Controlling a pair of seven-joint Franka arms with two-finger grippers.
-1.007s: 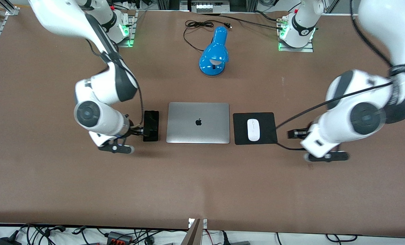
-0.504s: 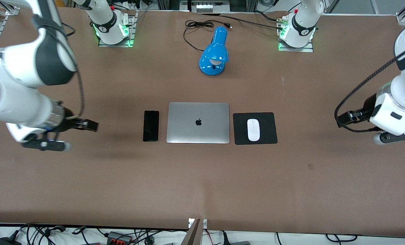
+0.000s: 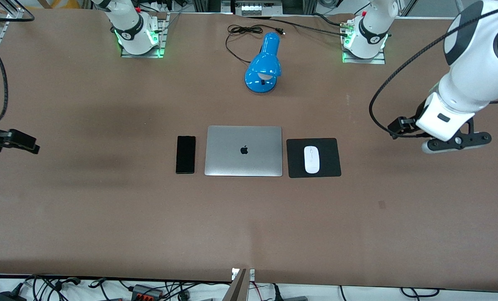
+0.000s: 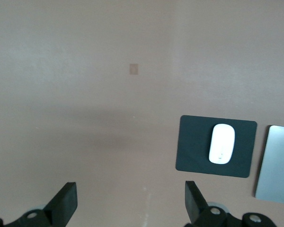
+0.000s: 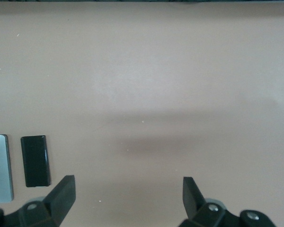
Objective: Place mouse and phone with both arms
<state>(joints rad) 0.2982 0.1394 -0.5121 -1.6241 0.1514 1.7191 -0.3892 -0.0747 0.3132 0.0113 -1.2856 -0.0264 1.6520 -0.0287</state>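
The phone (image 3: 185, 154) lies flat beside the closed laptop (image 3: 243, 151) toward the right arm's end of the desk, and the mouse (image 3: 311, 159) sits on the mouse pad (image 3: 313, 157) at the laptop's left-arm side, a tidy workstation row suggesting both are placed. The left gripper (image 4: 130, 203) hangs with fingers spread over bare desk near the left arm's edge; the right gripper (image 5: 128, 196), also spread and empty, hangs at the right arm's edge.
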